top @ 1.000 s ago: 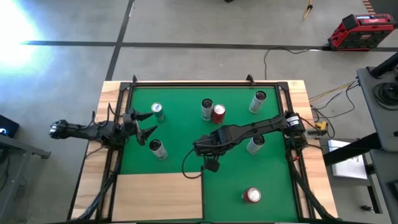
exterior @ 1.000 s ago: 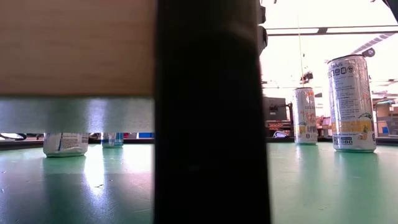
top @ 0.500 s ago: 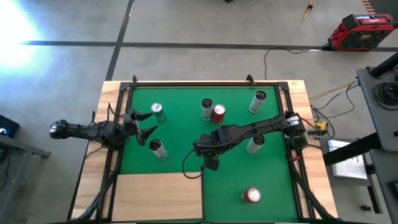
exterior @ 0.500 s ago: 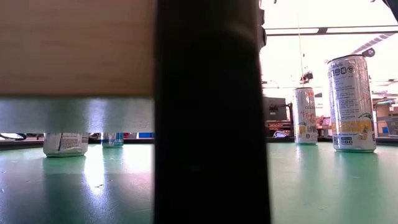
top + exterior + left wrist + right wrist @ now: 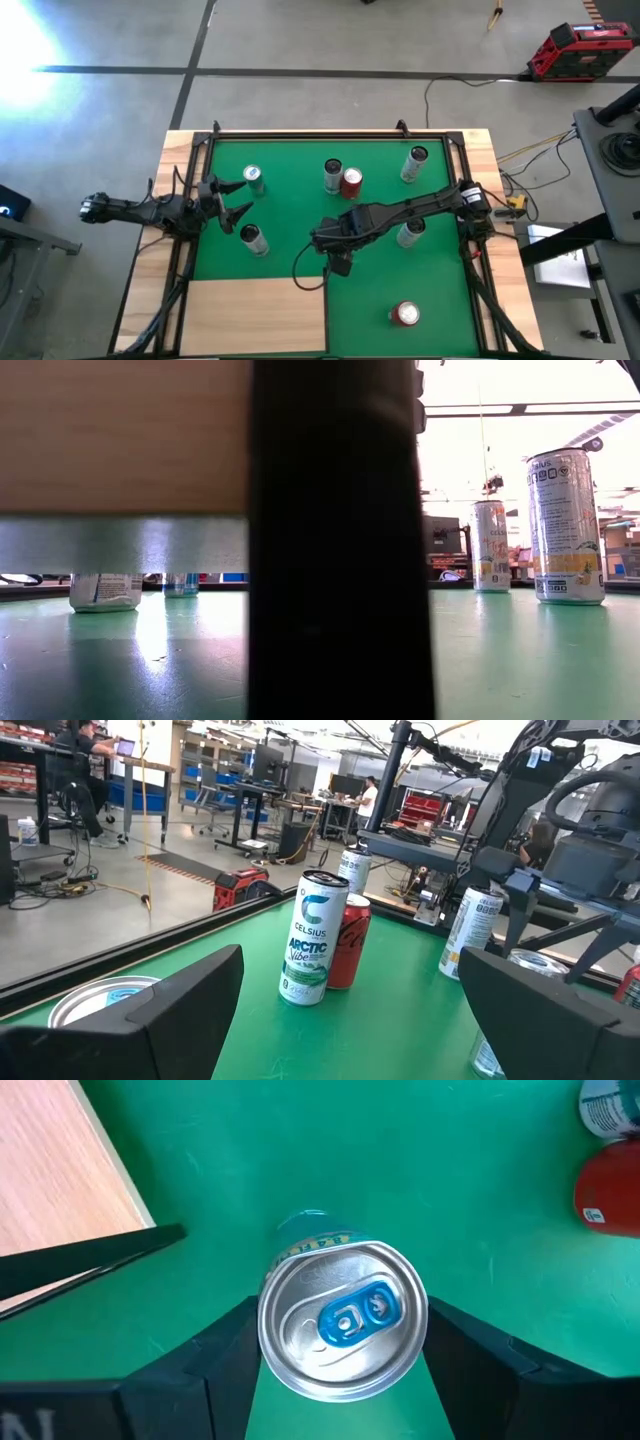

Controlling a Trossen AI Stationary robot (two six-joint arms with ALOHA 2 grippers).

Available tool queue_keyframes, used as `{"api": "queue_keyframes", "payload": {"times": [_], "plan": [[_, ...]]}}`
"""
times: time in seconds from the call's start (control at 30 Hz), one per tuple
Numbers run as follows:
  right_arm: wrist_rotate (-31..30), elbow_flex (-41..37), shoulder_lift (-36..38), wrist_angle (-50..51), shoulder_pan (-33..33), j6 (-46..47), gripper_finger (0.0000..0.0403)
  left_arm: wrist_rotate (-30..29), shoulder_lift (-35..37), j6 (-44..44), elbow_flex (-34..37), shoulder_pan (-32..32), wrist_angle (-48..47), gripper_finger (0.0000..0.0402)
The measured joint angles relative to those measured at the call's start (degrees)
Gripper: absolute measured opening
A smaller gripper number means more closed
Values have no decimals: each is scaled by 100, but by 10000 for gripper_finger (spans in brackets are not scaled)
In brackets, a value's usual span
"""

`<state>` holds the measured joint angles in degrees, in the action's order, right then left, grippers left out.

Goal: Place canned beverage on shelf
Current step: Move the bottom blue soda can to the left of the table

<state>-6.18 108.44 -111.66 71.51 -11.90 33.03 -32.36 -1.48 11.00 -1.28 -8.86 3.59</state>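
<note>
Since a second ago the right gripper (image 5: 343, 1365) has clamped onto a silver can (image 5: 343, 1323), just beside the shelf (image 5: 255, 315) corner. The left gripper (image 5: 234, 199) waits agape farther off, facing a "CELSIUS ARCTIC Vibe" can (image 5: 311, 952).

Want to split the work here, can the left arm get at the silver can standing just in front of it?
Probably yes. The left tool is open and empty at the mat's left edge, and that silver can stands close beside it with only bare green mat between. The right tool is busy, shut on another can.
</note>
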Motion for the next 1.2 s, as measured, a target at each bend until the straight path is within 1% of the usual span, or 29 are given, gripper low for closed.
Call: {"api": "queue_keyframes", "payload": {"times": [0.2,0.43,0.57,0.87,1.0,1.13,1.2], "plan": [[-16,126,0,-143,2,-212,227,0,2,0,1,0,-2,355],[-438,255,0,-306,-11,-535,227,0,0,0,1,0,-1,355],[-439,304,0,-649,-7,-946,227,0,0,0,2,0,-2,355],[-368,330,0,-1260,31,-1766,227,0,2,0,1,0,-1,355],[-139,330,0,-1525,94,-2192,227,0,2,0,1,0,0,355],[-10,337,-49,-1689,190,-2440,227,0,0,0,2,1,-1,355],[158,358,-107,-1724,276,-2550,227,0,1,0,1,2,-2,355]]}}
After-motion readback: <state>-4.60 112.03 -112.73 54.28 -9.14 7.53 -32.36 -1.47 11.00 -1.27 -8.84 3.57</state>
